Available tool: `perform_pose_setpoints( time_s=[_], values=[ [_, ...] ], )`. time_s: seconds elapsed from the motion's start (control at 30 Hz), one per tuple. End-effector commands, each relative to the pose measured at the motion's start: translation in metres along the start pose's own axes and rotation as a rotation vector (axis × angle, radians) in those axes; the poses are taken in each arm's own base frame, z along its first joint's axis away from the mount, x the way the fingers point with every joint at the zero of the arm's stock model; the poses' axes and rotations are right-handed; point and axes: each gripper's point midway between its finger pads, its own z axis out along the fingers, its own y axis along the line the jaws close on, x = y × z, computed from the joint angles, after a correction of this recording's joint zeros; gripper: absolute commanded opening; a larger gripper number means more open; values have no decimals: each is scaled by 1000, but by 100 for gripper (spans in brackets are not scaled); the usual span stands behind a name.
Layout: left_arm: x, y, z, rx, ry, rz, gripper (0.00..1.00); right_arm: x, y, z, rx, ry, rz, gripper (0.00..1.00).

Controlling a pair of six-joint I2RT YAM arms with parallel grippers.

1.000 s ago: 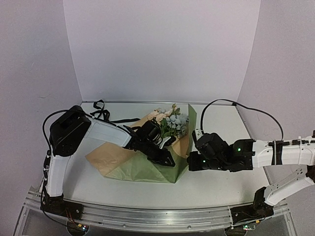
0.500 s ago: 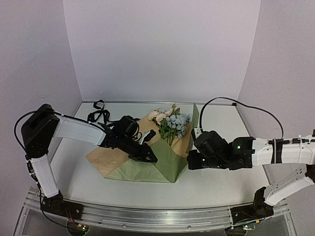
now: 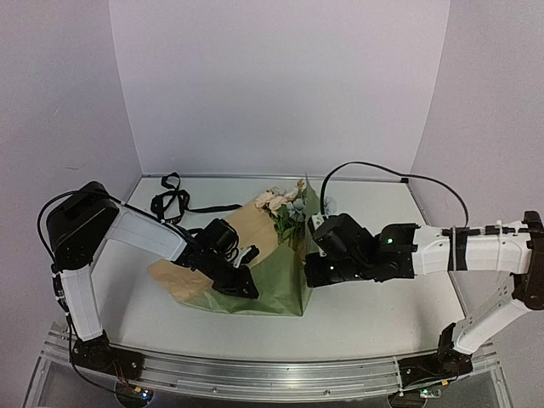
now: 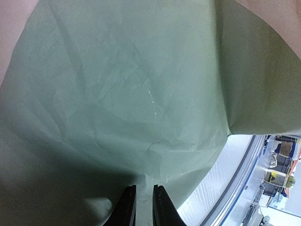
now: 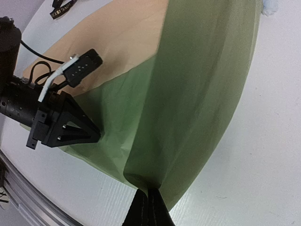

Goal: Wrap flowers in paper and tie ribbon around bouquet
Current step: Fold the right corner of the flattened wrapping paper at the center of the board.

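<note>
Right gripper (image 5: 149,205) pinches the paper (image 5: 188,94) at its folded corner, jaws clamped tight; left gripper (image 4: 141,209) shows jaws narrowed to a slit, olive sheet right at their tips, flowers (image 3: 287,208) well beyond both

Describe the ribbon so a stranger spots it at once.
Go to the far left corner of the white table. Beyond the tan flap of the paper lies the ribbon: a loose black tangle, flat and pale-lettered, unlike the round cables.

Pale lilac walls (image 3: 280,85), white table (image 3: 382,314), metal rail (image 3: 255,374)
</note>
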Motion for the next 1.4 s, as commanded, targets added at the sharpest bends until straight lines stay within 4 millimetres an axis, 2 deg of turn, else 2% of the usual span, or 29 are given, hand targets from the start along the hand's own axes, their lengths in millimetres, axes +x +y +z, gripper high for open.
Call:
perform_pose_setpoints(
  time_s=[0.0, 0.17, 0.33, 0.47, 0.57, 0.7, 0.8, 0.93, 1.07, 1.37],
  values=[
    [-21, -3, -1, 0, -65, 8, 15, -15, 38, 9, -92, 26, -26, 0],
    [-21, -1, -6, 3, -83, -4, 15, -15, 58, 39, -180, 90, 46, 0],
    [-26, -6, -16, 8, -104, -3, 15, -16, 55, 77, -248, 142, 198, 0],
    [-35, -14, -32, 8, -124, 4, 17, -15, 54, 99, -270, 178, 264, 0],
    [-46, -17, -53, 4, -162, -5, 21, -15, 57, 108, -281, 196, 279, 0],
    [-71, -20, -85, 44, -239, -55, 31, -12, 59, 115, -287, 219, 289, 0],
    [-92, -27, -98, 123, -269, -72, 42, -11, 61, 117, -292, 228, 290, 0],
    [-108, -26, -96, 215, -251, -111, 53, -9, 54, 119, -279, 229, 299, 0],
    [-113, -21, -94, 274, -230, -116, 63, -6, 50, 120, -289, 249, 295, 0],
    [-117, -9, -94, 392, -170, -121, 67, -3, 61, 116, -368, 285, 265, 0]
  ],
)
